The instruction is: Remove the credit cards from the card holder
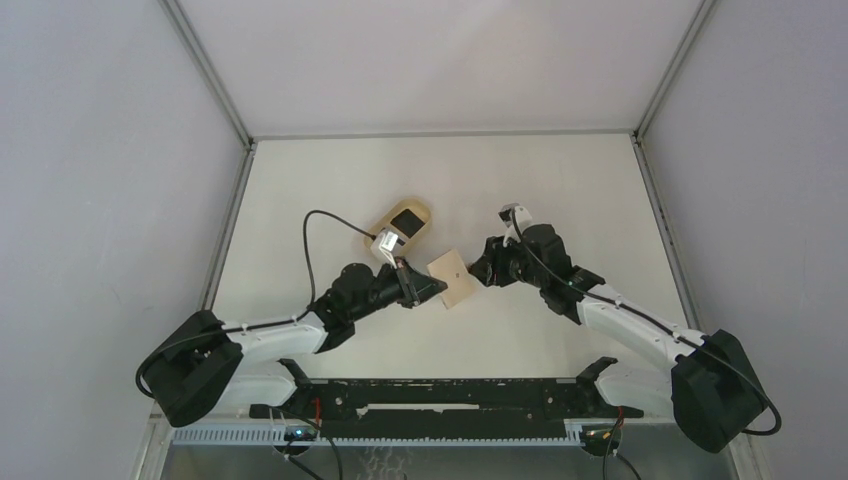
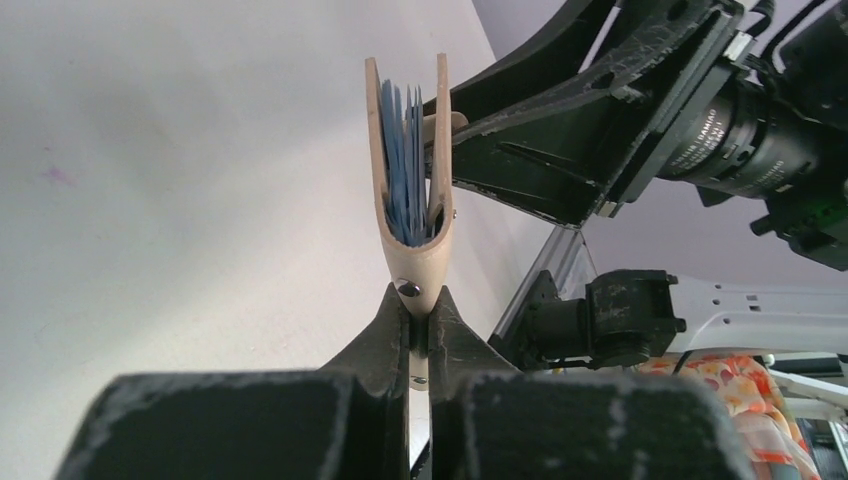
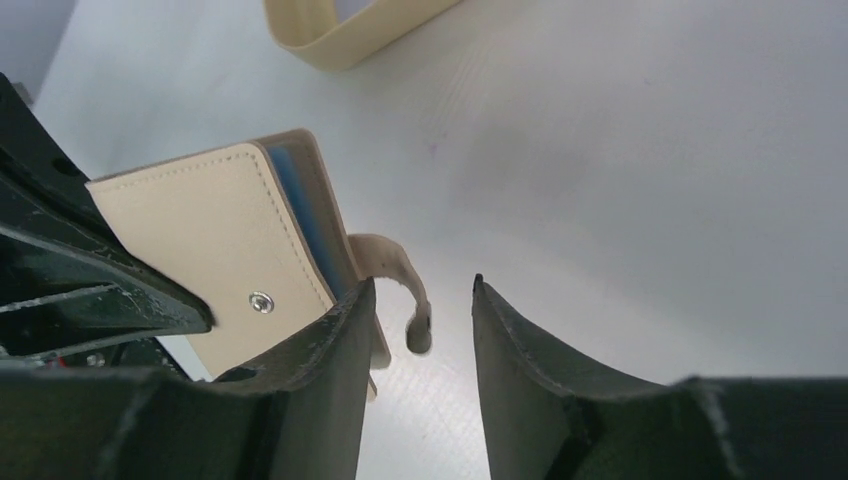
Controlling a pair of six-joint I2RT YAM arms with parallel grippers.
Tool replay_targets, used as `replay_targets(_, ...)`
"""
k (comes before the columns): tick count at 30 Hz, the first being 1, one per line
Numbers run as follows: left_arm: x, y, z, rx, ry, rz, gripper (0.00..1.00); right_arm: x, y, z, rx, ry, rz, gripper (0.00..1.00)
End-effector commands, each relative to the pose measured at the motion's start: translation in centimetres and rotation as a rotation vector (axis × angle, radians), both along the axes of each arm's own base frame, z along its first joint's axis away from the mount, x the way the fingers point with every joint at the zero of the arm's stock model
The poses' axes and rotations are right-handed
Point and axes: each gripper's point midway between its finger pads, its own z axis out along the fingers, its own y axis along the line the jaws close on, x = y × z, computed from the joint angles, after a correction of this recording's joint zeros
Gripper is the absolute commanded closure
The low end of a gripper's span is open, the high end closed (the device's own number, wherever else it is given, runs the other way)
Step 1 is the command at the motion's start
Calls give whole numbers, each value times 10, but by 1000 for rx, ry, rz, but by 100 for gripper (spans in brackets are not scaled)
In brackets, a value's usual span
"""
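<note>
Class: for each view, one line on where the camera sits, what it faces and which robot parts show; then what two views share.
Top external: above and behind, looking down on the table; the left arm and right arm show.
Left wrist: looks along the left pincer, shut on the card holder; right arm beyond.
Right wrist: looks past the open right pincer at the table.
Shared: both wrist views show the card holder.

Bright, even diffuse light; soft faint shadows; left tool (image 2: 419,305) blurred near lens.
</note>
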Motion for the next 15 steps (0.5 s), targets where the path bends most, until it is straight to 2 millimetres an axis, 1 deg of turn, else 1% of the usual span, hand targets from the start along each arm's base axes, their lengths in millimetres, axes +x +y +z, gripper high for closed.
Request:
replay_targets(1, 1, -15, 59, -144, -139, -62, 100, 4, 14, 27, 125, -49, 39, 53)
replay_targets(5, -2, -18, 63, -166, -141, -84, 100, 6, 14, 29, 140, -54, 38, 61)
replay_targets(8, -3, -19, 64, -168, -143, -95, 100, 7, 12, 29, 140, -56, 32, 71)
replay_targets(9, -3, -19, 63, -166, -144, -97, 100, 7, 12, 29, 139, -56, 29, 78)
replay_targets(11, -4, -21, 62, -162, -139, -105, 100, 7, 10, 29, 137, -53, 25, 97)
replay_targets(12, -4, -21, 60, -159, -136, -107, 100, 6, 9, 28, 136, -49, 23, 100)
replay_targets(15, -1, -21, 51, -140, -117, -95, 100, 2, 6, 30, 134, -40, 23, 100)
